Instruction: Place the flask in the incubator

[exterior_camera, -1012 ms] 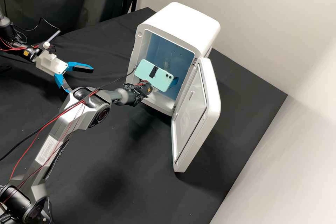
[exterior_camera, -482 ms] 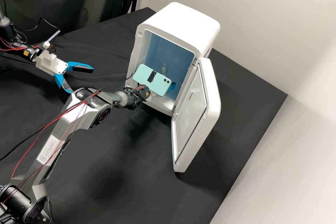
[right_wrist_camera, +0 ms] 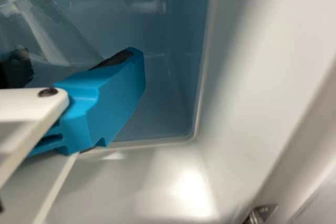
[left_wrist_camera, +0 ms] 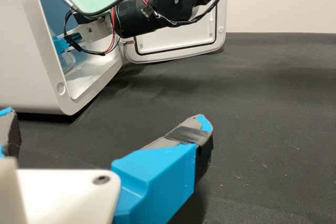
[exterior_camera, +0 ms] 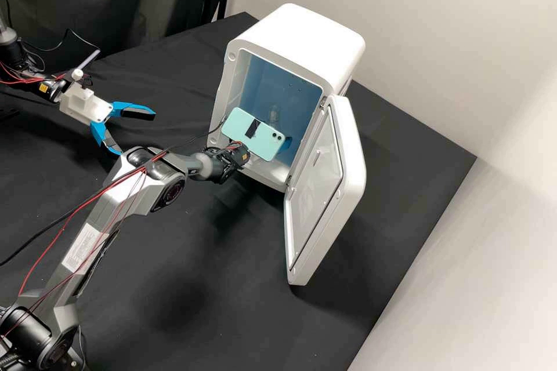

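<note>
Door (exterior_camera: pixel 325 185) wide open on the white incubator (exterior_camera: pixel 301 46), and the right arm is reaching straight into the blue chamber, a mint-green phone (exterior_camera: pixel 255 132) strapped to its wrist and sitting right at the opening. From the wrist camera we've got the flask (right_wrist_camera: pixel 37 19), clear glass with a conical body, inside the chamber, close against the right hand (right_wrist_camera: pixel 73 72) and above the pale floor. Now, is it resting on that floor or hanging just over it? The glass is see-through and its base is cut off from us, so we'd only say it looks low and close to landing. The right hand is still clamped on it and has not let go. Over on the far side, the left hand (exterior_camera: pixel 133 129) hangs above the black desk (exterior_camera: pixel 191 278) well away from the incubator, spread apart with nothing in it. So where are we? By our reckoning, the big part is done: the flask is through the doorway and inside. What's left, as we judge it, is making sure it stands on the floor, then backing the arm out past the door frame without knocking the glass.
</note>
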Available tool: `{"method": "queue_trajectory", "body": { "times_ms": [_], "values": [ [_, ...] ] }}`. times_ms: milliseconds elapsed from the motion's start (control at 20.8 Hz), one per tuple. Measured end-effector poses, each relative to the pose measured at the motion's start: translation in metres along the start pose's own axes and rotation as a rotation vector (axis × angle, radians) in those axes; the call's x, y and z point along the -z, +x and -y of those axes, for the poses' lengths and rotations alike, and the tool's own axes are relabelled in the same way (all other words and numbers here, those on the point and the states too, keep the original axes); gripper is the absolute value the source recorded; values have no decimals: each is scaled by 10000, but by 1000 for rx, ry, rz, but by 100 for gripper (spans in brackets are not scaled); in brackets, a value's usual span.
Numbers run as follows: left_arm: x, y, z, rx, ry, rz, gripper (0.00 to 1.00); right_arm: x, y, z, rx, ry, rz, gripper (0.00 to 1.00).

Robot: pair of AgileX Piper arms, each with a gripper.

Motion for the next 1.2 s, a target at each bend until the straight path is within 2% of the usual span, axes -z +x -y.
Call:
{"method": "queue_trajectory", "body": {
  "times_ms": [48,145,193,289,337,434,530,1205],
  "values": [
    [0,0,0,0,0,0,100,-22,1,-19,14,35,-12,0],
    [0,0,0,0,0,0,100,-86,3,-59,26,114,-15,0],
    [0,0,0,0,0,0,100,-107,2,-76,30,134,-15,0],
    [0,0,0,0,0,0,100,-134,3,-103,37,149,-18,0],
    [0,0,0,0,0,0,100,-130,5,-112,45,171,-25,0],
    [0,0,0,0,0,0,100,-157,11,-105,57,183,-26,0],
    [0,0,0,0,2,0,100,-179,30,-95,54,198,-44,0],
    [12,0,-4,-4,-4,-13,100,-200,35,-119,55,196,-50,0]
  ]
}}
